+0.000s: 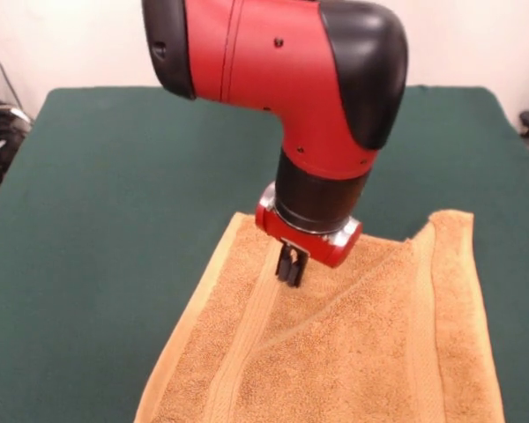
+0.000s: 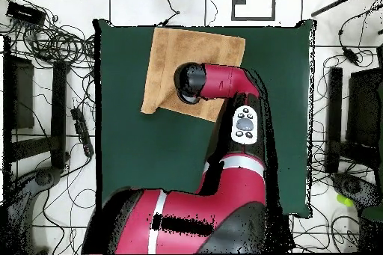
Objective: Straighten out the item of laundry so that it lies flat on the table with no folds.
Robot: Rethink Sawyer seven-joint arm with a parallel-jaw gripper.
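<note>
The orange-tan towel [image 1: 335,352] lies on the dark green table [image 1: 115,176] at the near middle. Its near end runs out of the picture. A flap is folded over along a diagonal crease from the far right corner towards the left pale band. My gripper [image 1: 289,269] hangs straight down over the towel's far left part, its fingers close together and its tips at or just above the cloth. No cloth shows raised between them. In the overhead view the towel [image 2: 168,54] lies at the table's [image 2: 284,80] top left, and the arm's wrist hides the gripper.
Bare green table lies on both sides of the towel and behind it. The big red and black arm [image 1: 282,70] hangs over the middle of the table. Cables and black stands [image 2: 52,42] lie on the floor round the table.
</note>
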